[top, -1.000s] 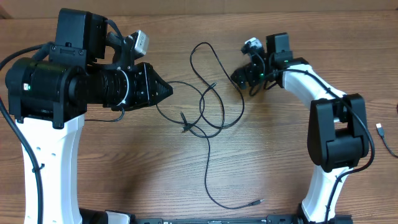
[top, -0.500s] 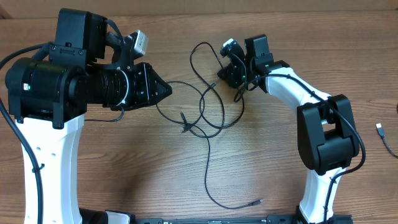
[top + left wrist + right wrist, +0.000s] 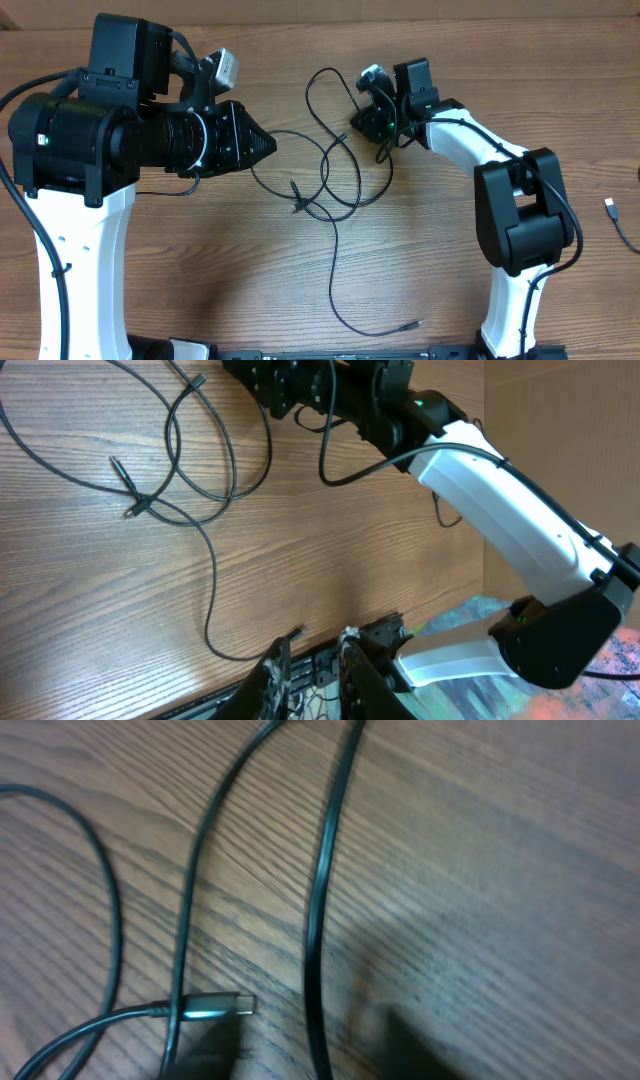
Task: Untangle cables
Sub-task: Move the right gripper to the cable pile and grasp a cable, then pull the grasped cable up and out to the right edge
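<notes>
Cables (image 3: 333, 255): thin black cords tangled at the middle of the wooden table (image 3: 200, 270).
Right gripper (image 3: 364, 120): at the tangle's far right loop; its fingers are partly open; cannot tell whether they are moving.
Left gripper (image 3: 268, 146): left of the tangle, fingers slightly apart, empty.

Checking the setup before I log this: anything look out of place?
The cables lie looped across one another, as expected. One stray cord with a pale plug sits apart at the right edge of the table, running out of view.
</notes>
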